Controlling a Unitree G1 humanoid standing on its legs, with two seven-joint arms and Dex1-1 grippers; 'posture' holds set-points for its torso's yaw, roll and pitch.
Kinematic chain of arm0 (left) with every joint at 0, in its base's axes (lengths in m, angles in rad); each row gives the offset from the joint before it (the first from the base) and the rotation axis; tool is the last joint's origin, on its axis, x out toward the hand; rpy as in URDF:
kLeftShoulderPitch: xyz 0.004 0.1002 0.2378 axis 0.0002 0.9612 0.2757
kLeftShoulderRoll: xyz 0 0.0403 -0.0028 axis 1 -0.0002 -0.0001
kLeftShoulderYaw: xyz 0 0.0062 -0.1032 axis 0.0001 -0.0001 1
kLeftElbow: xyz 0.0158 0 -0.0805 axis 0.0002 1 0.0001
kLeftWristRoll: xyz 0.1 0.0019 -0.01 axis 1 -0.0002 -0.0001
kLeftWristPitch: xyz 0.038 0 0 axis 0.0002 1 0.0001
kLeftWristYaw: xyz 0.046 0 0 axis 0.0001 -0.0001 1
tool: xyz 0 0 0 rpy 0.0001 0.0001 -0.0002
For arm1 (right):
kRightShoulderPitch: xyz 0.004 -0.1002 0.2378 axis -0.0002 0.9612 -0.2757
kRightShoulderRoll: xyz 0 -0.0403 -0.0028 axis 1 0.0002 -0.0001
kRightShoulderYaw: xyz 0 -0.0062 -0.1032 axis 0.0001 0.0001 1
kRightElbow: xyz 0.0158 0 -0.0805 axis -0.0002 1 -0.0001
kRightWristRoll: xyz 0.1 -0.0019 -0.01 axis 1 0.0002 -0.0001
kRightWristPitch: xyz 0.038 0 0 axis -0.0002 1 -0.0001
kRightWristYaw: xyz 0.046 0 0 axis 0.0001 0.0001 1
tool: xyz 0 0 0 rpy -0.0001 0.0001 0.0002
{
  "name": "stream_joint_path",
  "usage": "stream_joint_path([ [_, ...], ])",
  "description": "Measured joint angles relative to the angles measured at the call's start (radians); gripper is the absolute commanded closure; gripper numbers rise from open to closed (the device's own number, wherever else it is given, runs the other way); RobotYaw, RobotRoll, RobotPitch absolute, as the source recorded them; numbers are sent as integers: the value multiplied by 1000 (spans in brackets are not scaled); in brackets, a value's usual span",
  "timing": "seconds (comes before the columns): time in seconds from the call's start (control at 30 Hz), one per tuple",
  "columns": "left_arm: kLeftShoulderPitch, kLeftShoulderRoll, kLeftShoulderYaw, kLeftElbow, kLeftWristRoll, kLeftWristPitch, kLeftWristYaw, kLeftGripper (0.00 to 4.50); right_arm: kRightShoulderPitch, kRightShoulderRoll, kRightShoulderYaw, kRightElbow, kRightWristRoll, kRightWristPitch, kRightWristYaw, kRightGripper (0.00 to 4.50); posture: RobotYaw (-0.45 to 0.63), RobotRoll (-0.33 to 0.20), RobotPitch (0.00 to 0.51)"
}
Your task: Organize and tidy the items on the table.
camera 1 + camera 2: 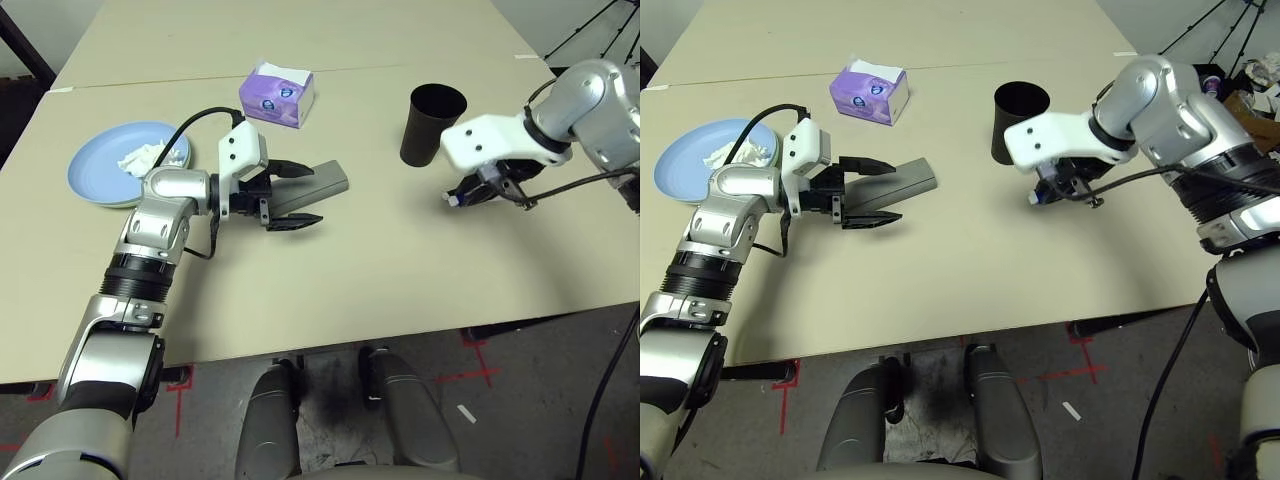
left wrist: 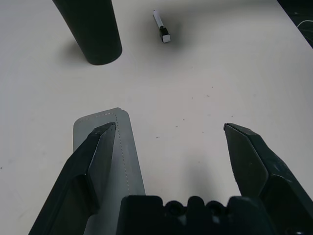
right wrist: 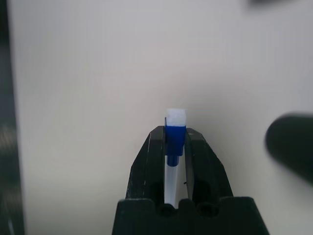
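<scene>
- On the right of the surface [image 1: 330, 290], the right tool [image 1: 470, 195] is clamped on a marker [image 3: 175, 128], which stands out past the fingertips with its blue-and-white end showing; it hangs above the surface just right of the cup [image 1: 432, 123], likely so the marker can be dropped in.
- At centre left, the left tool [image 1: 290, 197] is spread wide and grips nothing. One finger [image 2: 95, 147] lies over the grey case [image 1: 318, 183], the other over bare surface on the near side, so the case is not yet between them.
- From the left wrist, a second marker [image 2: 161, 27] lies flat just beside the cup.
- Far left, a blue plate [image 1: 95, 165] carries a crumpled tissue [image 1: 145, 157], probably gathered there as waste.
- Behind the case sits a purple tissue pack [image 1: 277, 94].
- Judged from this, the case seems the left tool's next target.
</scene>
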Motion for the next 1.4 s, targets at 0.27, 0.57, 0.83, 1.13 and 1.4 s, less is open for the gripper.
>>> stream_joint_path([
  [0.27,-21,1,-3,23,6,-9,-9,0,-91,224,-368,220,158,197,-171,4088,-88,0,175],
  [0.57,-21,8,-3,24,9,-9,-16,0,23,306,-617,255,149,25,-522,4088,-90,0,183],
  [0.83,-16,14,-3,19,9,-4,-16,0,195,369,-720,89,152,-56,-767,4088,-101,0,186],
  [1.13,-16,15,-3,19,9,-1,-16,0,198,368,-738,47,150,-88,-844,4088,-97,0,182],
  [1.4,-16,17,-3,19,9,-1,-16,0,232,352,-738,12,117,-96,-907,4088,-100,0,183],
])
